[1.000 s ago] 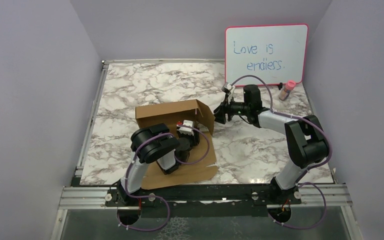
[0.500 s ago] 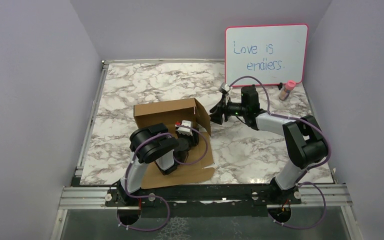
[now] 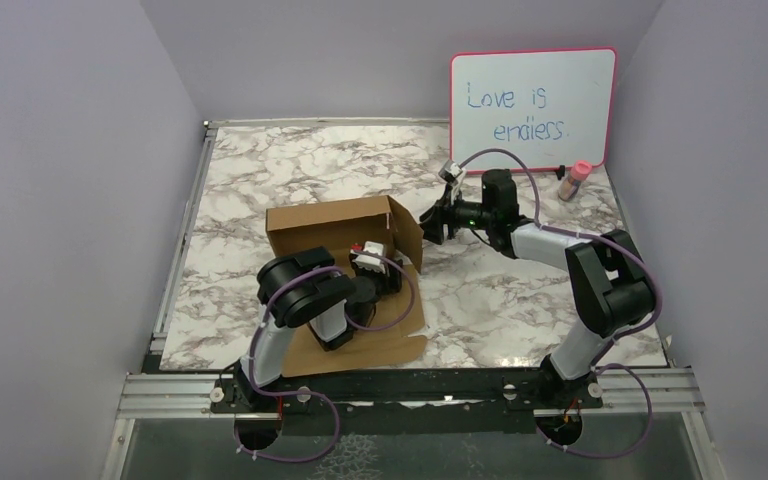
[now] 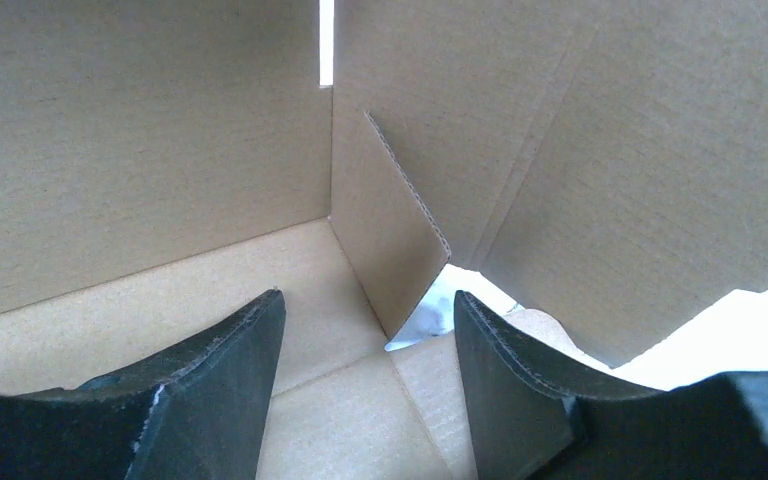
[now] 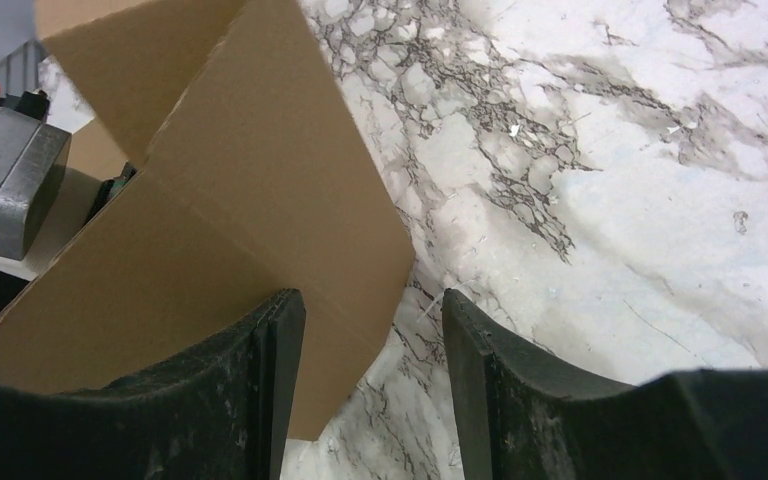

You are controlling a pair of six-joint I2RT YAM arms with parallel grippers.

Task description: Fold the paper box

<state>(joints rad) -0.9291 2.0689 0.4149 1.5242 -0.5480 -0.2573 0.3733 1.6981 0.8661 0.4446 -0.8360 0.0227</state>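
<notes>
I see the paper box [image 3: 330,222] half-raised on the marble table [image 3: 260,160], well to the near left of the pink-framed whiteboard [image 3: 532,105], with its back and right walls upright. My left gripper [image 4: 367,300] sits inside the box, jaws apart over the bare cardboard floor. My right gripper [image 5: 370,300] hangs between the whiteboard and the box, just beside the right wall (whether it touches I cannot tell), jaws apart and pinching nothing.
</notes>
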